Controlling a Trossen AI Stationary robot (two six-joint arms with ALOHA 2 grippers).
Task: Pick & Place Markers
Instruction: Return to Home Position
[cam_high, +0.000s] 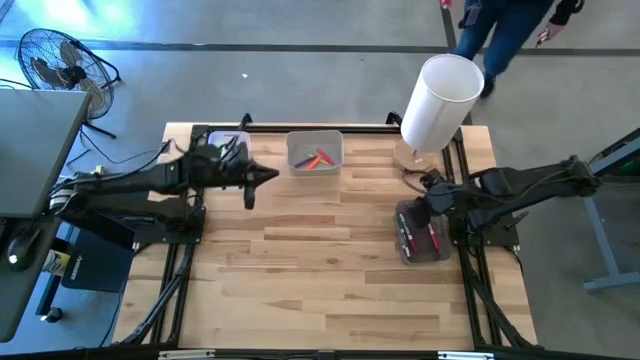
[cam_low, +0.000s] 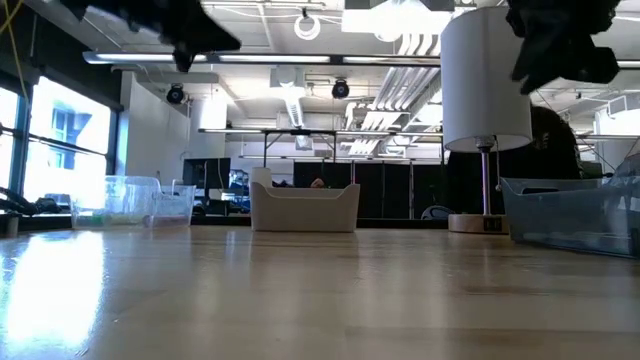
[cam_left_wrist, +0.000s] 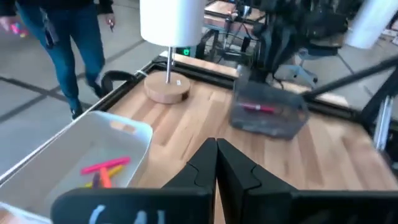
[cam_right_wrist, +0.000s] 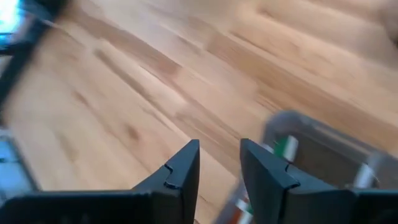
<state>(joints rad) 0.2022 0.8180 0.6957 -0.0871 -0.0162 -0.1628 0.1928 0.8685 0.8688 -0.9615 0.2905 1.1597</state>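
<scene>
The markers lie in three groups. A few pink, orange and yellow markers (cam_high: 318, 159) are inside the white bin (cam_high: 298, 140) at the middle of the back edge of the table (cam_high: 320, 280). More markers (cam_high: 418, 238), red and pink with at least one green cap, are inside the dark translucent bin (cam_high: 404, 212) on the right side of the table. No marker lies on the bare wood.

The left gripper (cam_left_wrist: 216, 158) hangs above the table just to the left of the white bin. Its two fingers are pressed together and nothing is between them.

The right gripper (cam_right_wrist: 219, 167) hangs over the back end of the dark bin, near the wooden base of the lamp (cam_high: 440, 95). Its jaws stand a little apart, with a narrow gap, and they hold nothing.

A clear container (cam_high: 228, 140) with more markers in it stands at the back left of the table, behind the left arm. On the floor beyond the table there is a fan (cam_high: 55, 62) at the left, and a person (cam_high: 500, 30) walks behind the lamp.
</scene>
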